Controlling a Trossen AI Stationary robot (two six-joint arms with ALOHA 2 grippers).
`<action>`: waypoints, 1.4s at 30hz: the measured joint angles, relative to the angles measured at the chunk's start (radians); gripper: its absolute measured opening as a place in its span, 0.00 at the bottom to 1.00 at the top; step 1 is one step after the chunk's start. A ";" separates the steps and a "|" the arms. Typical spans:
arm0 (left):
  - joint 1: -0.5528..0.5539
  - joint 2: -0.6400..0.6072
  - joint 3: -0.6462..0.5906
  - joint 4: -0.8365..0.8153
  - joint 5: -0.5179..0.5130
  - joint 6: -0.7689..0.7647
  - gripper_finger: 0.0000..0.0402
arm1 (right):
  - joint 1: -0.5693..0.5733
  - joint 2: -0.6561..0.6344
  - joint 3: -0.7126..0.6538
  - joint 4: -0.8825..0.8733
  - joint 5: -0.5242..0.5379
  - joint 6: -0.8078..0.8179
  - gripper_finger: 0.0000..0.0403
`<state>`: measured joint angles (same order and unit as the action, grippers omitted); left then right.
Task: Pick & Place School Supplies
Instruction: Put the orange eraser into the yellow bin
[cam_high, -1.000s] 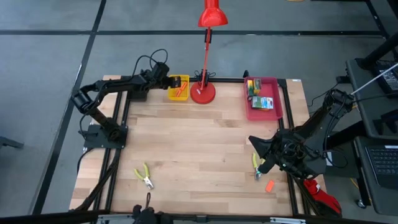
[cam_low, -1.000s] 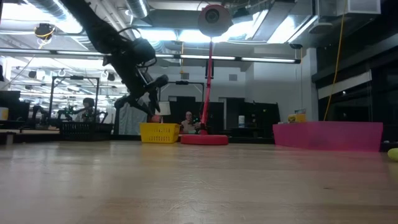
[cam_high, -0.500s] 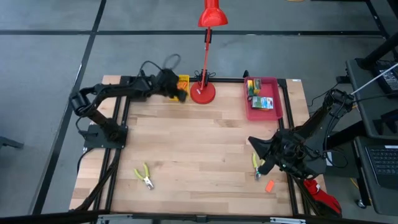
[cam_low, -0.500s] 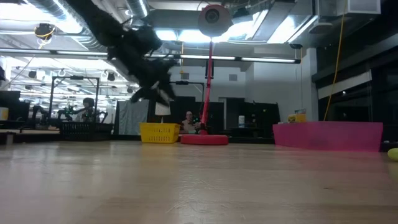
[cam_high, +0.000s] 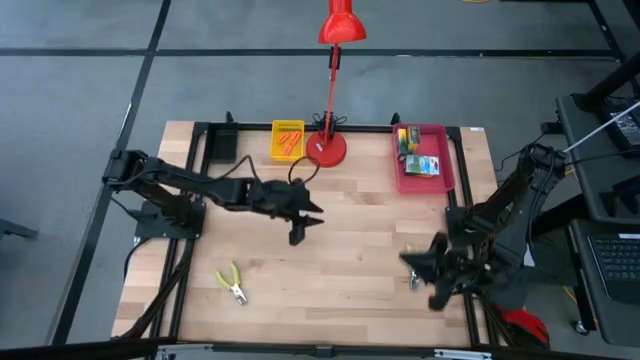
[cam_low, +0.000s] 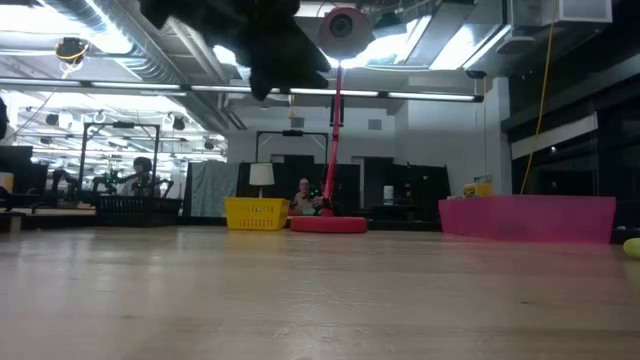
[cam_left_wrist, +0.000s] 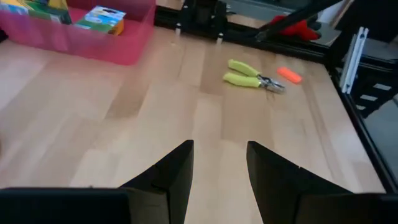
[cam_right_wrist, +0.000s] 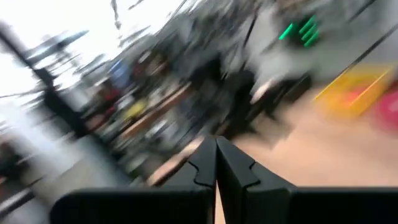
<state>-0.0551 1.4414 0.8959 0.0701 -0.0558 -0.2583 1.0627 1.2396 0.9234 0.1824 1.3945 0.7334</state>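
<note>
My left gripper (cam_high: 305, 216) (cam_left_wrist: 219, 152) hangs open over the middle of the table, with nothing between its fingers. My right gripper (cam_high: 408, 259) (cam_right_wrist: 216, 152) is shut and empty, above the table's near right part. One pair of lime-handled pliers (cam_high: 232, 283) lies flat near the near left corner. A second pair (cam_left_wrist: 252, 76) lies by an orange piece (cam_left_wrist: 289, 74) near the right edge, mostly under my right arm in the high view. Crayon boxes (cam_high: 428, 165) lie in the pink tray (cam_high: 446, 158). Orange pieces (cam_high: 289, 145) lie in the yellow tray (cam_high: 287, 127).
A red desk lamp stands on its round base (cam_high: 326, 149) between the two trays at the far edge, its head (cam_high: 341, 24) reaching beyond the table. A black frame (cam_high: 200, 180) runs along the table's left and far sides. Bare wood lies between my two grippers.
My left gripper has swung from above the yellow tray toward the table's middle, nearer the near edge and to the right, rolling as it went. My right gripper has shifted a little toward the near edge and now covers the orange piece in the high view.
</note>
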 joint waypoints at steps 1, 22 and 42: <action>-0.013 0.000 0.001 -0.007 -0.013 -0.013 0.36 | 0.007 0.005 0.000 -0.075 -0.068 0.121 0.02; -0.031 -0.092 0.001 -0.212 -0.085 -0.029 0.36 | -0.014 0.187 0.088 -1.073 -1.496 1.257 0.02; -0.049 -0.090 0.001 -0.233 -0.166 -0.013 0.36 | -0.179 0.542 0.478 -1.136 -1.344 1.466 0.01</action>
<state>-0.1043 1.3510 0.8967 -0.1632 -0.2218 -0.2716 0.8837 1.7816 1.4018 -0.9535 0.0504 2.1993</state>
